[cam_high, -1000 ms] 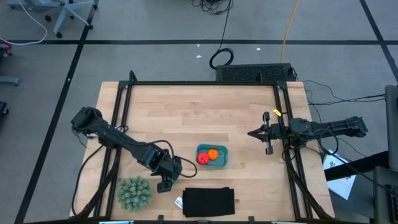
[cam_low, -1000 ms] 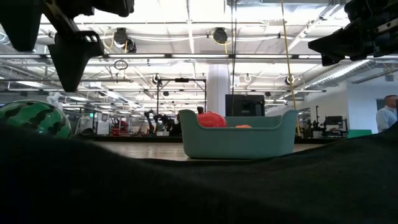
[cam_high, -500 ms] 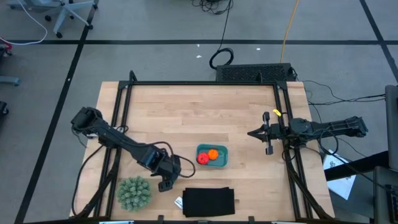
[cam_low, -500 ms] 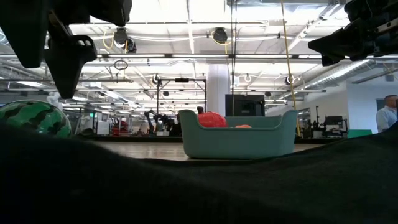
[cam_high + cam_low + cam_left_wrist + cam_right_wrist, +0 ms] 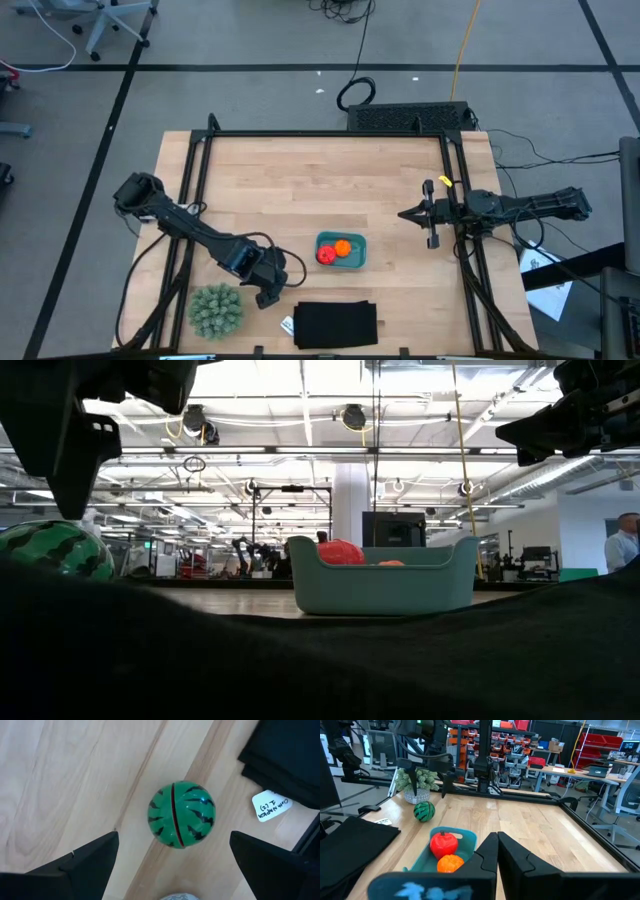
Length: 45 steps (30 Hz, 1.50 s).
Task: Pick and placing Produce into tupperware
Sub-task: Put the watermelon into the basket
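Observation:
The dark green striped ball [image 5: 181,815] rests on the wooden table, left of the teal tupperware [image 5: 341,250]. My left gripper [image 5: 174,840] hangs above it, pointing steeply down and open, one finger to each side of the ball and clear of it. The gripper hides the ball in the high view. The ball also shows in the low view [image 5: 55,550] and the right wrist view [image 5: 424,811]. The red fruit [image 5: 326,256] and the orange ball [image 5: 343,247] lie inside the tupperware. My right gripper [image 5: 405,214] waits shut and level above the table's right side.
A large pale green spiky ball [image 5: 215,310] sits by the near edge, left of my left gripper. A flat black rectangle [image 5: 336,325] and a white tag [image 5: 287,326] lie near the front edge. Black frame rails [image 5: 196,180] run along both sides.
My left gripper has rolled about the line it points along while staying over the striped ball; in the low view its finger has swung toward the picture's left. It stays open. The ball has not moved.

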### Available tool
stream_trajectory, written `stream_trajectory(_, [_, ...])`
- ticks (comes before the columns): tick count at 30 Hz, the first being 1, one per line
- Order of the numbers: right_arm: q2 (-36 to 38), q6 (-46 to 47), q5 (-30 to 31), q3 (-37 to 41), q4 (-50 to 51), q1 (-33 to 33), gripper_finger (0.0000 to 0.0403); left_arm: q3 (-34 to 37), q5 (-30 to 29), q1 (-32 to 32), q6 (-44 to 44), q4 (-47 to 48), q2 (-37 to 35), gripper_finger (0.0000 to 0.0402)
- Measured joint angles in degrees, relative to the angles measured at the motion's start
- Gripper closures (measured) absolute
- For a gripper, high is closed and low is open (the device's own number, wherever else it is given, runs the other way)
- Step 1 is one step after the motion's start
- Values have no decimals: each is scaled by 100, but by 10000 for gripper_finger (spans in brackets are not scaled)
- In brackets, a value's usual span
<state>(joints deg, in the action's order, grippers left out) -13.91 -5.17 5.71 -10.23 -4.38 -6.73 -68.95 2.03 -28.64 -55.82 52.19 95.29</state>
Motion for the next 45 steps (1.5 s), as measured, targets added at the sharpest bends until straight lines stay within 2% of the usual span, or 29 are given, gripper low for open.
stream_trajectory(7, [0,0,1,0,0,0,403,0,7,0,1,-26,70,14])
stream_trajectory(17, [-55,0,-1,1,2,1,403,7,442,4,472,-367,602,14])
stream_trajectory(22, [-90,0,1,1,-13,0,403,2,331,45,582,-714,601,14])
stream_trajectory(32, [-96,0,0,1,-11,-1,403,2,187,61,731,-663,601,14])
stream_trajectory(45, [-96,0,1,1,-11,1,403,444,51,61,1234,-1060,601,14])
